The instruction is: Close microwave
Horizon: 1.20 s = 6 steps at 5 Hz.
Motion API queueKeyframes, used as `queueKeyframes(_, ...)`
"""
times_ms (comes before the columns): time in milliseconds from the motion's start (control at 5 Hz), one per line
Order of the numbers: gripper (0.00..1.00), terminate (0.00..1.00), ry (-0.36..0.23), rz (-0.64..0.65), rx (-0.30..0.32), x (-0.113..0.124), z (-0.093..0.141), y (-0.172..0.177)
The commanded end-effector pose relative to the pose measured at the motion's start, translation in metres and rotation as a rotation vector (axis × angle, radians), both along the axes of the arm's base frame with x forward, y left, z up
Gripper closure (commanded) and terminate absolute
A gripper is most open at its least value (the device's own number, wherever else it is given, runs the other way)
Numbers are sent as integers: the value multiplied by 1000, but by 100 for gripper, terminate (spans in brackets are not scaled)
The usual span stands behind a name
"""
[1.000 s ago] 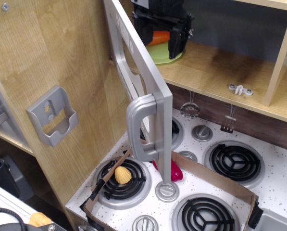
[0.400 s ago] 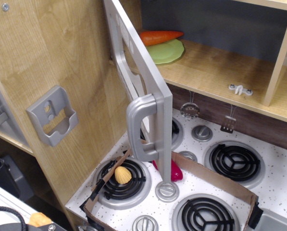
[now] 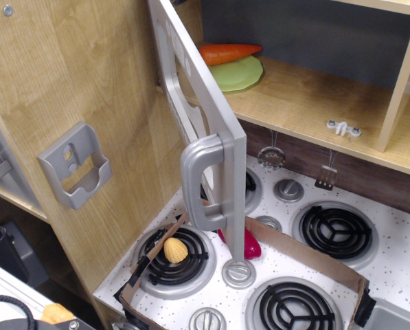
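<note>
The microwave's silver-grey door (image 3: pixel 191 89) stands swung wide open, edge-on to the camera, with its chunky vertical grey handle (image 3: pixel 199 180) facing me. Behind it the wood-lined inside (image 3: pixel 308 96) lies open. An orange carrot (image 3: pixel 229 51) rests on a green plate (image 3: pixel 240 72) at the back left of the inside. No gripper shows in the view.
A small grey wall bracket (image 3: pixel 75 165) sits on the wooden side panel at left. Below is a speckled toy stove (image 3: pixel 397 240) with black burners, silver knobs, a cardboard tray (image 3: pixel 308 251), a yellow corn piece (image 3: pixel 176 249) and a pink item (image 3: pixel 249 242).
The black gripper that was over the carrot and plate inside the microwave a second ago has withdrawn out of view. The door has not moved.
</note>
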<state>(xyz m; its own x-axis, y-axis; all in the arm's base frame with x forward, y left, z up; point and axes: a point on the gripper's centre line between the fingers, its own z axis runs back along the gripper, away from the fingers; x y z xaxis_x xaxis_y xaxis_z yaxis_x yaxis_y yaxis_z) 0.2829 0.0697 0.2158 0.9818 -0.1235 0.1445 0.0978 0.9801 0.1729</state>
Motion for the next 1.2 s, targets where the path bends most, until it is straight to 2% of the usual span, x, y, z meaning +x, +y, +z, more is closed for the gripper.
queueKeyframes(0,0,0,-6,29,-38,-32,-19,1)
queueKeyframes(200,0,0,-41,55,-16,-41,-42,-2)
queueKeyframes(400,0,0,-89,55,-55,-37,-60,-7)
queueKeyframes(600,0,0,-151,18,-74,-20,-68,-12)
queueKeyframes(800,0,0,-209,-28,-72,6,-65,-20)
queueKeyframes(1000,0,0,-234,-78,-65,32,-62,-27)
